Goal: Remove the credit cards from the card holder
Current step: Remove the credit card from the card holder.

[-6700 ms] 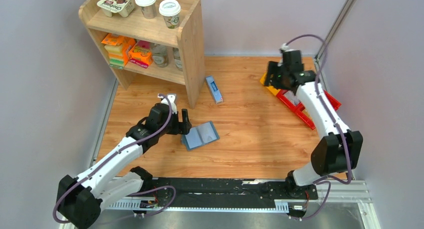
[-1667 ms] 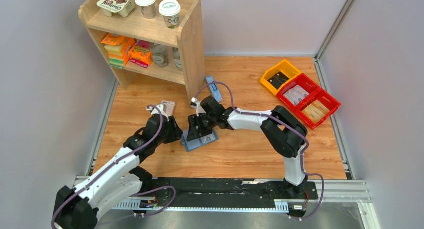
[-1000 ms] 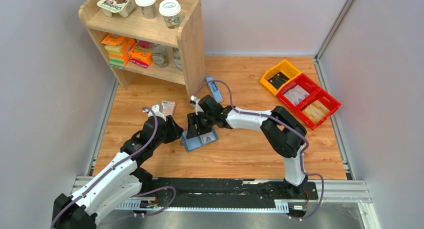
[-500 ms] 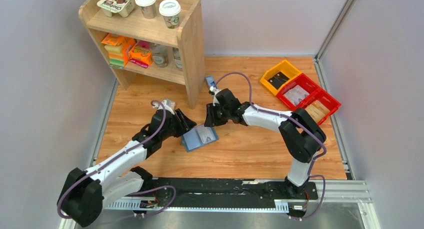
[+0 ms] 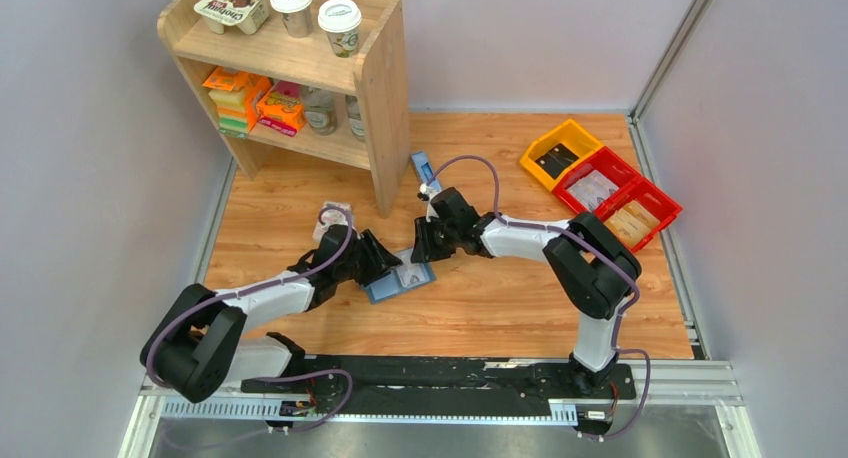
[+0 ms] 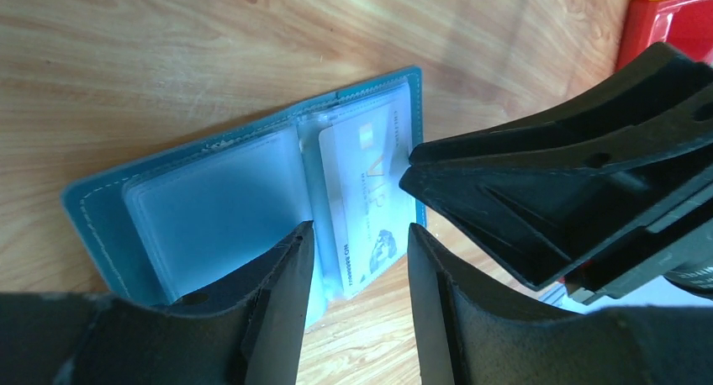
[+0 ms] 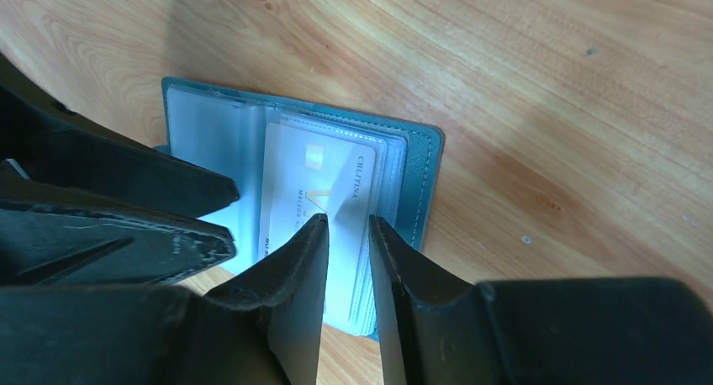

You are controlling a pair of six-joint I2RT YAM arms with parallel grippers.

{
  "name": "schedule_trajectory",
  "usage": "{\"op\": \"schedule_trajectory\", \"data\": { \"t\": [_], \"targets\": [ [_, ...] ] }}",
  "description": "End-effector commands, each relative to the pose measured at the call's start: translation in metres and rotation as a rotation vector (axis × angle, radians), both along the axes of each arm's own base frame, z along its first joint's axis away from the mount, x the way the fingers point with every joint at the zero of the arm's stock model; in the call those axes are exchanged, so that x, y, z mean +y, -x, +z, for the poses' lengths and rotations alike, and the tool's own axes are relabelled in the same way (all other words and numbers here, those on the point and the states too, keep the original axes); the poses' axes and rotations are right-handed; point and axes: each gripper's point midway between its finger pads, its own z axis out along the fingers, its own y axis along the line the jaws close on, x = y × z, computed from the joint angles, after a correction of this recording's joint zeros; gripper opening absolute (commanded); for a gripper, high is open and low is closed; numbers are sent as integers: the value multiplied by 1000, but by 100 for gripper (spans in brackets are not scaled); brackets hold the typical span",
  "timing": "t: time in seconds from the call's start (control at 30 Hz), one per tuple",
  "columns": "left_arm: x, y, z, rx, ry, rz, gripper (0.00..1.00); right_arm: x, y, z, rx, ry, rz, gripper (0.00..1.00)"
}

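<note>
The teal-blue card holder [image 5: 405,278] lies open and flat on the wooden table. In the left wrist view the holder [image 6: 109,225] shows clear inner pockets, and a white card [image 6: 370,183] sits in its right-hand pocket. My left gripper [image 6: 360,238] is open, low over the holder's edge at the card's end. My right gripper [image 7: 346,221] is open by a narrow gap, with its tips just above the same white card [image 7: 307,179] and nothing between them. Both grippers meet over the holder [image 7: 420,162] from opposite sides; the top view shows the left [image 5: 383,263] and the right [image 5: 420,246].
A wooden shelf [image 5: 380,88] with cups and packs stands at the back left. A narrow blue-and-white box [image 5: 424,170] lies beside it. A pink patterned pack [image 5: 330,218] lies behind my left arm. Yellow [image 5: 560,150] and red [image 5: 620,200] bins sit at the right.
My right arm came from the bins to the holder. In the last half second my left arm stretched low towards the holder's left side. The holder has stayed open in place.
</note>
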Motion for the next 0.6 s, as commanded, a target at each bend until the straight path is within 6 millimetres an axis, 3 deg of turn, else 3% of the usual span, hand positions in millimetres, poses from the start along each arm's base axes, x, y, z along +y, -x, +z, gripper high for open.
{"op": "schedule_trajectory", "data": {
  "t": [0.0, 0.2, 0.43, 0.57],
  "targets": [
    [-13, -8, 8, -28, 84, -15, 52, 5, 1, -5, -5, -24, 12, 31],
    [-9, 0, -8, 28, 79, 5, 53, 2, 9, -15, 32, -27, 14, 30],
    [9, 8, -29, 96, 31, 76, 52, 3, 10, -22, 38, -35, 17, 30],
    [9, 8, -30, 87, 53, 80, 52, 3, 12, -27, 47, -32, 21, 29]
  ]
}}
